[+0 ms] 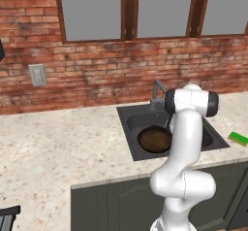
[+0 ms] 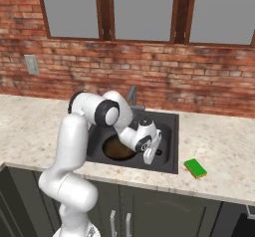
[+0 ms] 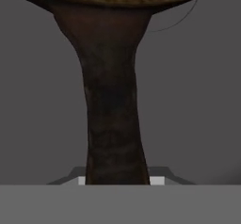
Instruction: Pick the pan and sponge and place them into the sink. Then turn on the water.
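Speckled beige, starting at the left with the counter [image 1: 48, 142] and moving across to the sink [image 1: 127, 123], set dark into it. Finding the pan [image 1: 154, 139] still held by the handle just above the basin floor, toward the left half, with its rim showing as a brown ring. Noting the faucet [image 1: 157, 91] standing behind the basin against the brick wall, with no stream falling from its spout.

Moving on to the gripper [image 2: 155, 154], reaching down into the basin just right of the pan's bowl in the right base view. Looking along the pan handle [image 3: 113, 124] in the hand view, running straight down between the finger tips with the bowl's edge at the top. Still pinching the handle, the tips showing on either side of it.

Judging the step as finishing the pan's placement, roughly the first third of the job.

Ending at the far right with the sponge [image 1: 238, 138], lying green on the counter, well apart from the basin's right rim.

Calling next for letting go of the handle, lifting clear of the basin wall, swinging right over the rim and coming down on the small block with the fingers spread. Leaving the tap for last.
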Motion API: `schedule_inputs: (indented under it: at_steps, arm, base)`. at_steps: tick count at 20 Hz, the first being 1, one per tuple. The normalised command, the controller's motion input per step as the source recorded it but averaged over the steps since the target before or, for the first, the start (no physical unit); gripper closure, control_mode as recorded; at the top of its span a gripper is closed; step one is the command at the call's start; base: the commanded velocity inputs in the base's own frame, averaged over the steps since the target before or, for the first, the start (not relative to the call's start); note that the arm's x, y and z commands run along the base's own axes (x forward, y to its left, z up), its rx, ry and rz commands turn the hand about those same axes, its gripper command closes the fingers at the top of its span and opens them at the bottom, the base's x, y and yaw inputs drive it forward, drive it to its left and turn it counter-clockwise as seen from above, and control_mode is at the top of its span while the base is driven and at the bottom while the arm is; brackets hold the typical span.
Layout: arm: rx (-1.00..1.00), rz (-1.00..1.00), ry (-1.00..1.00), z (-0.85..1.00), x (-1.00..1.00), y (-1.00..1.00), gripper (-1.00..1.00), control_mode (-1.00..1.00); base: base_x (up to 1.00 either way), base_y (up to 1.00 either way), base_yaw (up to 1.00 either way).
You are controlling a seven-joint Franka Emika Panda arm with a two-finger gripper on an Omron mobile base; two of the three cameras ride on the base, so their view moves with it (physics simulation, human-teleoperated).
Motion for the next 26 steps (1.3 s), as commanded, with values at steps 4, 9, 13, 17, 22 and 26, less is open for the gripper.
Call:
schedule_inputs:
  at_steps: [4,9,13,17,22,26]
  arm:
    - [0.02,0.07,0.0,-0.44,0.0,0.0,1.0,-1.0]
    - [0.04,0.02,0.0,-0.07,0.0,0.0,-1.0,-1.0]
    - [0.04,0.0,0.03,0.47,0.0,0.0,-1.0,-1.0]
    - [0.01,0.0,0.07,0.91,0.0,0.04,-1.0,-1.0]
    - [0.0,-0.02,0.09,1.0,0.0,0.05,-1.0,-1.0]
    - [0.01,-0.1,0.08,1.0,-0.04,0.0,-1.0,-1.0]
  base:
    - [0.0,0.0,0.0]
    - [0.0,0.0,0.0]
    - [0.0,0.0,0.0]
    - [0.0,0.0,0.0]
    - [0.0,0.0,0.0]
    - [0.0,0.0,0.0]
